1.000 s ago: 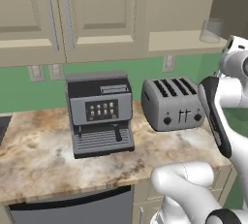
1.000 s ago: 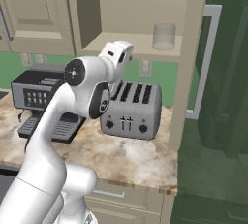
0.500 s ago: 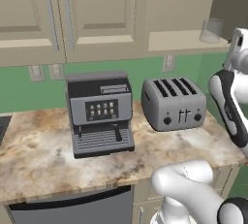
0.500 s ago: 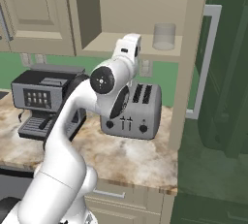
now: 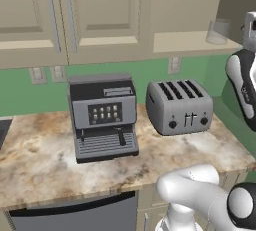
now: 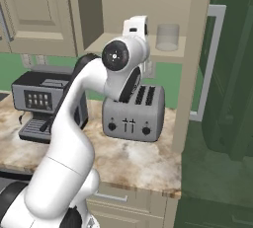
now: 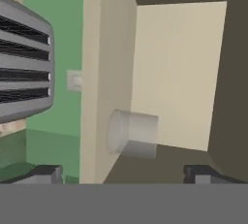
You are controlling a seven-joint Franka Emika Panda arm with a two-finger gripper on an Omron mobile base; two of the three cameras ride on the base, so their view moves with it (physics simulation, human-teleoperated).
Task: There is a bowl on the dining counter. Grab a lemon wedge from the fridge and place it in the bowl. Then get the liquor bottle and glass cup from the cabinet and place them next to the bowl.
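1. Up at the open cabinet [image 6: 133, 5], the gripper [image 7: 123, 172] has risen over the last second; its jaws stand wide apart, empty, and the glass cup [image 7: 133, 134] sits between and beyond them on the cabinet shelf.
2. I judge the cup grasp comes next.
3. Count: one glass cup; below on the tabletop [image 5: 40, 160], one toaster [image 5: 179, 106], one coffee machine [image 5: 102, 116].

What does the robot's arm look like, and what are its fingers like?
The arm is smooth, glossy white with rounded, tube-like links and dark joints; one joint has a round black cap with a small white centre. The gripper has two small, blocky dark grey fingertips.
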